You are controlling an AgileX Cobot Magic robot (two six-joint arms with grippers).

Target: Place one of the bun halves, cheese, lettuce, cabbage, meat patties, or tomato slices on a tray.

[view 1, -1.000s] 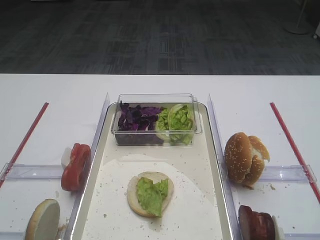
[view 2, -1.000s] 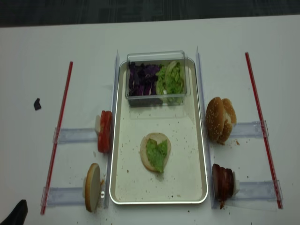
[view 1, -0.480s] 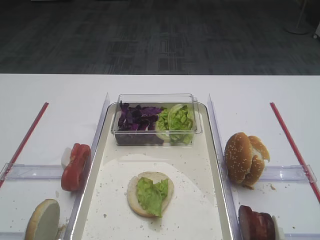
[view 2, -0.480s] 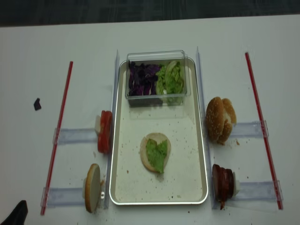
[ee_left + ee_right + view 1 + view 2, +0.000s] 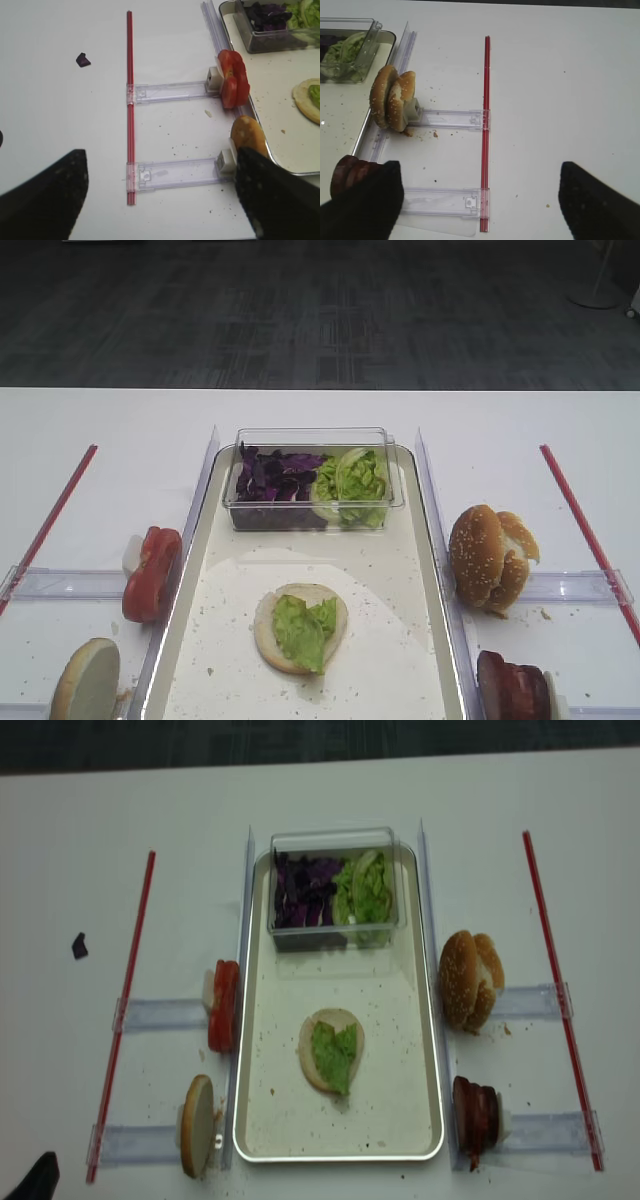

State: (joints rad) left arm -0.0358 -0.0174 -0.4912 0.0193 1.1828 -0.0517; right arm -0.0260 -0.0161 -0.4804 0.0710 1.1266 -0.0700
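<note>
1. My right gripper [image 5: 480,200] hangs above the counter [image 5: 120,430] right of the tray [image 5: 425,570], its two dark fingers [image 5: 365,205] spread wide with nothing between them.
2. My left gripper [image 5: 160,200] hangs over the counter's left part, likewise spread wide and carrying nothing.
3. The tray lies in the middle, its long raised edges flanked by clear plastic rails [image 5: 428,490] standing just outside each side.
4. A pale bun half [image 5: 300,627] lies flat near the tray's middle, and a lettuce piece [image 5: 305,630] rests on top of it.
5. At the tray's far end sits a clear box [image 5: 313,478]: purple cabbage [image 5: 272,477] fills its left part, more green leaves [image 5: 352,482] its right.
6. Around the bun the tray floor carries only crumbs, so bare room lies on all sides of it.
7. Left of the tray, tomato slices [image 5: 150,573] stand on edge against the rail, and another bun half [image 5: 87,680] stands nearer the front edge.
8. Right of the tray, seeded bun halves [image 5: 488,556] stand on edge, and meat patties [image 5: 512,687] stand nearer the front.
9. A red strip [image 5: 585,530] lies beyond each row, with bare counter outside it.
</note>
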